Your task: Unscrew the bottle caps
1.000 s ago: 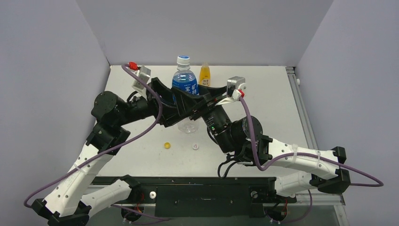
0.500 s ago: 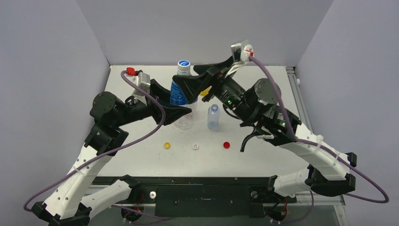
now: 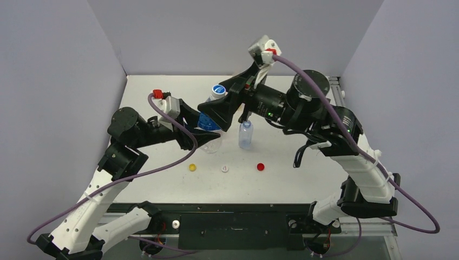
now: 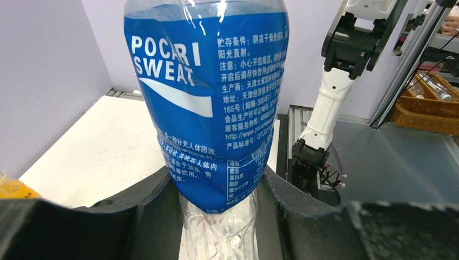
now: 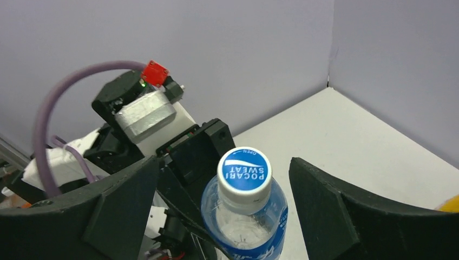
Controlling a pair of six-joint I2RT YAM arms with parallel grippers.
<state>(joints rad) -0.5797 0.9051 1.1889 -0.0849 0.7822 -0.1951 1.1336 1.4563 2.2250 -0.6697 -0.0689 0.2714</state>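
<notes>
My left gripper is shut on the lower body of the blue-label bottle, which leans to the right. In the left wrist view the black fingers pinch the bottle just below its label. Its white cap with a blue top is on. My right gripper is open, with the jaws on either side of that cap and not touching it. The plain clear bottle stands uncapped. Yellow, white and red caps lie loose on the table. The red-white-label bottle is hidden.
A sliver of the orange juice bottle shows at the edge of the left wrist view and of the right wrist view; the right arm hides it from above. Grey walls close off the back and both sides. A metal rail runs along the table's right edge.
My right gripper has risen a little to the blue-label bottle's cap. My left gripper has closed on that bottle, which now leans and sits nearer.
</notes>
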